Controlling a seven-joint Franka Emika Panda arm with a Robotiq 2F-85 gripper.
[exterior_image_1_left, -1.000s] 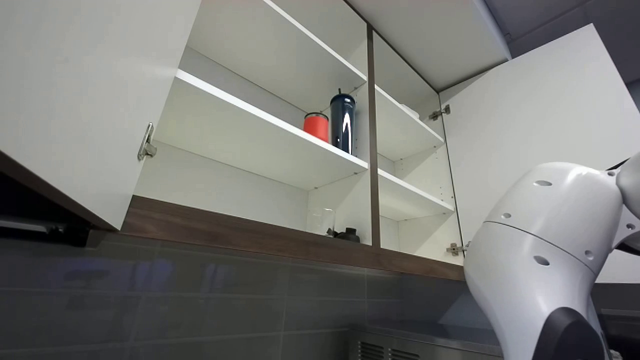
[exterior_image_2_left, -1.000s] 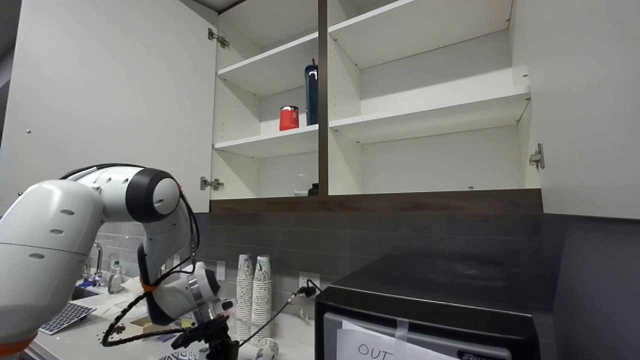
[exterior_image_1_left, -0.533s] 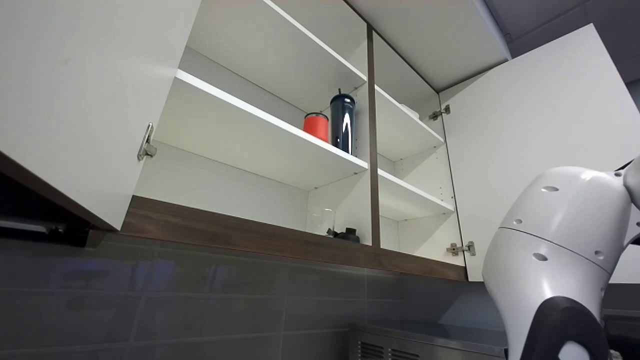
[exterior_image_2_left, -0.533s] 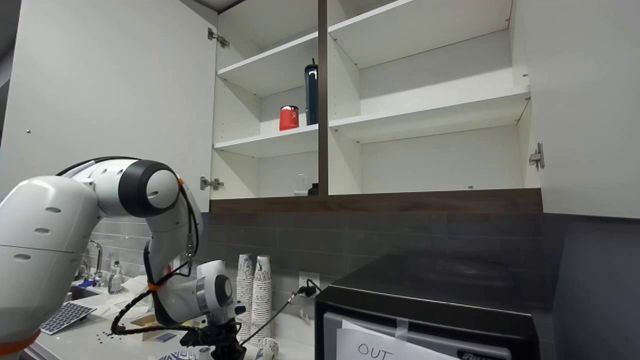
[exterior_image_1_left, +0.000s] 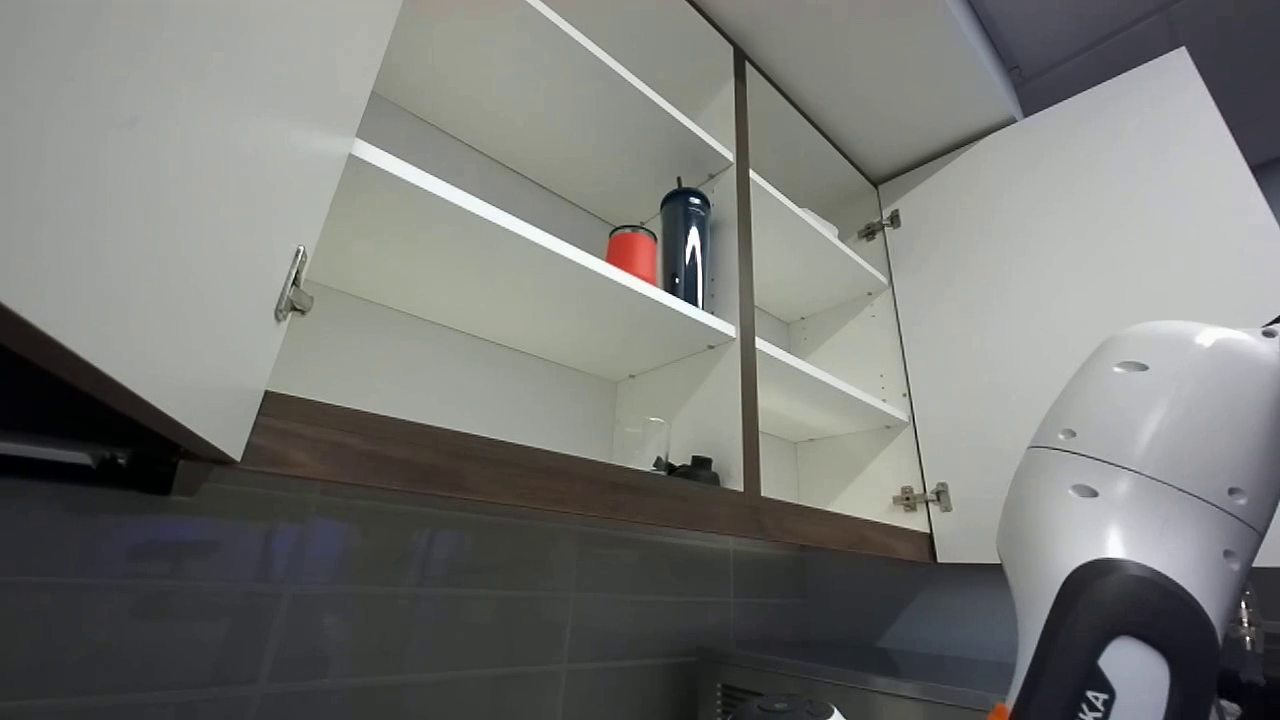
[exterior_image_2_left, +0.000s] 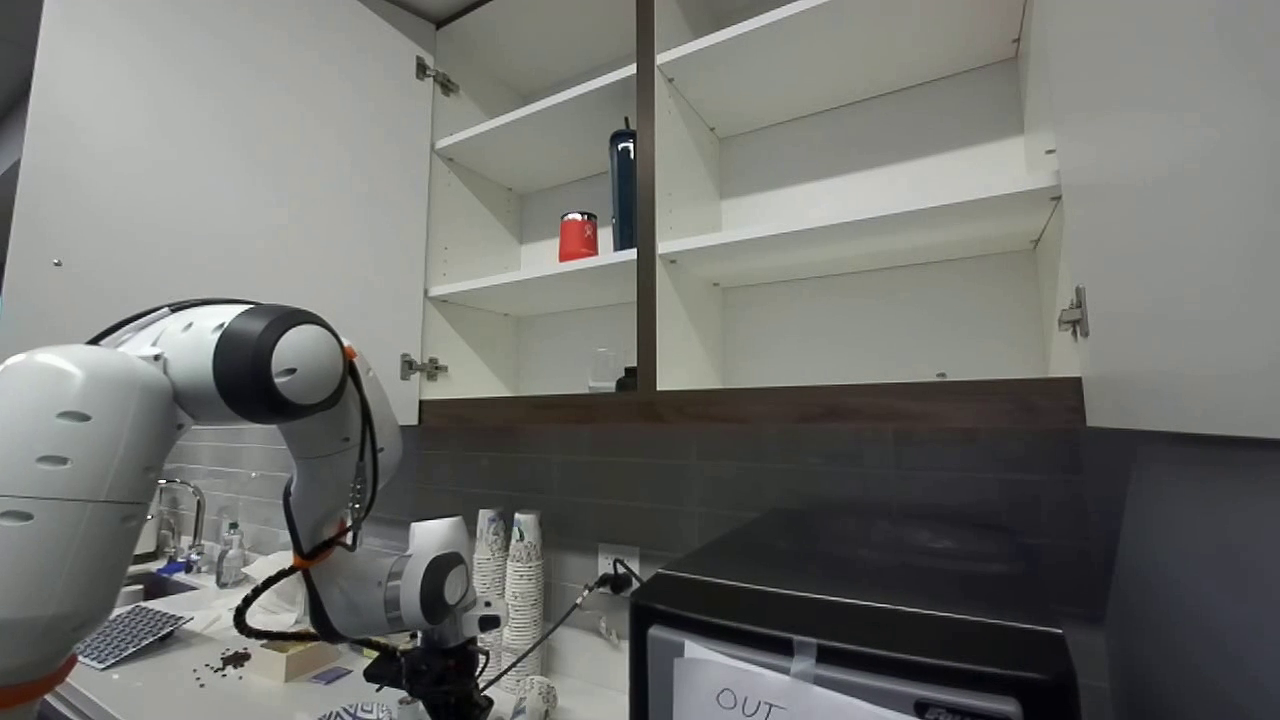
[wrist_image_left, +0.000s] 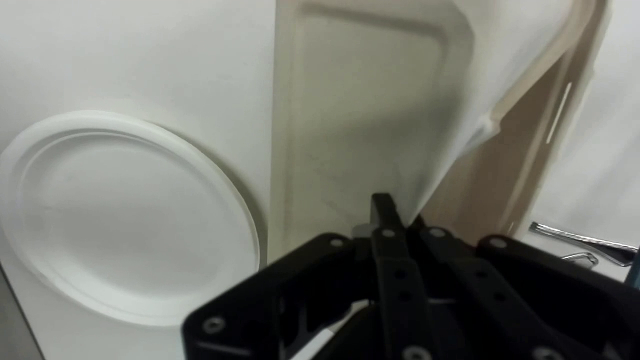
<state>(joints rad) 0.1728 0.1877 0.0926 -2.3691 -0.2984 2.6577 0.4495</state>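
My gripper (wrist_image_left: 402, 212) is low over the white counter. In the wrist view its fingers are close together with the lower corner of a white sheet or flap (wrist_image_left: 505, 55) between them. Behind the fingers lies a cream panel with a raised outline (wrist_image_left: 350, 100), and to its right a brown tray-like container (wrist_image_left: 500, 185); whether they are one piece I cannot tell. A round white plate (wrist_image_left: 130, 215) lies on the left, apart from the gripper. In an exterior view the gripper (exterior_image_2_left: 445, 680) shows at the bottom edge, and what it holds is hidden.
A red cup (exterior_image_2_left: 578, 237) and a navy tumbler (exterior_image_2_left: 623, 190) stand on a shelf of the cabinet, whose doors are open. Stacks of paper cups (exterior_image_2_left: 525, 600) and a black appliance (exterior_image_2_left: 850, 560) stand near the gripper. Metal utensils (wrist_image_left: 580, 240) lie right of the container.
The arm's upper links have drawn back and the wrist has turned; the gripper has shifted slightly. A part of the wrist has come into an exterior view at the bottom. The cabinet items are unmoved.
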